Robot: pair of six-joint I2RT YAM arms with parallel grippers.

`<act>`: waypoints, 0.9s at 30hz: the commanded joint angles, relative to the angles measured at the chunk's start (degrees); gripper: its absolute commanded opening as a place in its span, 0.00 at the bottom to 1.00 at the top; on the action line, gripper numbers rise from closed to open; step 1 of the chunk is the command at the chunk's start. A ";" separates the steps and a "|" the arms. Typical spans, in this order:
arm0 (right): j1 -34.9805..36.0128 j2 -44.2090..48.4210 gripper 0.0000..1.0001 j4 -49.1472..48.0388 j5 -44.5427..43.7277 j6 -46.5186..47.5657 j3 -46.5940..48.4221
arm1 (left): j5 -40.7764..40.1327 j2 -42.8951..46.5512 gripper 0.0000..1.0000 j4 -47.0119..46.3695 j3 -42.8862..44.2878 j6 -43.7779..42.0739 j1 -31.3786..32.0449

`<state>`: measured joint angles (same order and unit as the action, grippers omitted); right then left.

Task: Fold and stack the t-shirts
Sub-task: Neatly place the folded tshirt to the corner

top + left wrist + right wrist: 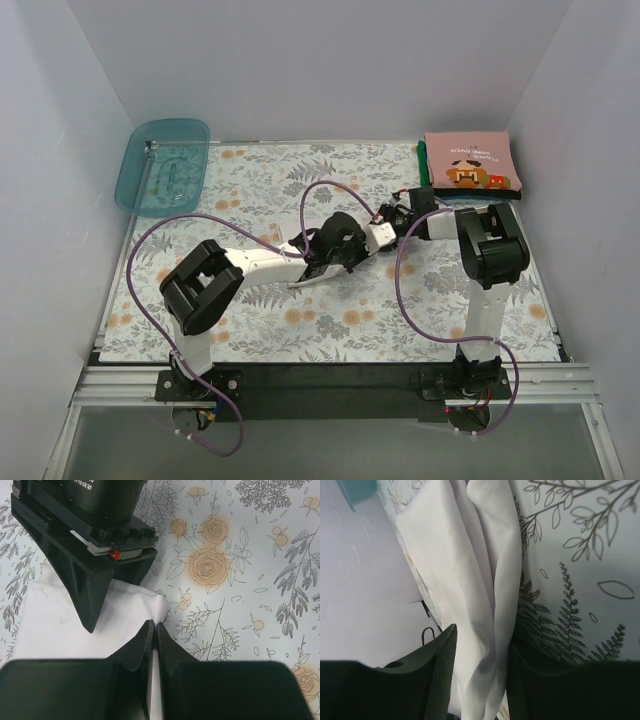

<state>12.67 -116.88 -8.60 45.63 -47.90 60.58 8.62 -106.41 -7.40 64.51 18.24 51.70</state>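
The plain white t-shirt (380,237) is bunched small at the middle of the table, between both grippers. My left gripper (352,256) is shut on a corner of it; in the left wrist view (155,626) the jaws pinch the edge of the white cloth (50,625). My right gripper (398,220) is closing on folds of the same shirt (455,555), which hang between its jaws in the right wrist view (482,637). The salmon-pink t-shirt (470,163) with the pixel face lies folded on dark green tees (424,165) at the back right.
A translucent teal tray (163,165) sits at the back left corner. The floral table cover (300,330) spans the table, with white walls on three sides. Purple cables loop over both arms near the middle.
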 commanded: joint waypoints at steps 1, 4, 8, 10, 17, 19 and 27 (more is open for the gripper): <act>0.87 -1.95 0.47 -2.03 -4.14 -0.62 1.82 | 1.13 1.91 0.00 -0.86 1.76 0.48 -0.55; 1.74 -3.00 0.47 -2.30 -4.58 -0.70 2.18 | 1.13 1.56 0.00 -0.78 2.11 0.39 -0.73; 3.06 -2.91 0.47 -2.65 -6.69 -0.97 2.00 | 2.01 1.47 0.00 -0.95 2.55 0.66 -1.08; 3.33 -3.96 0.45 -2.91 -6.95 -0.62 2.70 | 2.10 1.38 0.00 -0.86 2.72 0.66 -1.08; 3.16 -4.85 0.03 -2.48 -7.13 2.71 5.94 | 2.19 2.69 0.00 0.01 2.37 1.27 -1.17; 2.98 -4.67 0.01 0.32 -7.30 7.01 8.41 | 2.10 3.66 0.05 2.11 2.46 1.80 -1.34; 1.49 -6.07 0.01 27.27 -19.22 31.79 33.58 | 5.27 16.12 0.39 17.23 2.91 9.53 -7.84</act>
<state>15.29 -123.09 6.44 34.48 -29.58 83.48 12.21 -98.91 3.88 65.47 24.23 47.07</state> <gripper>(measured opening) 0.054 0.372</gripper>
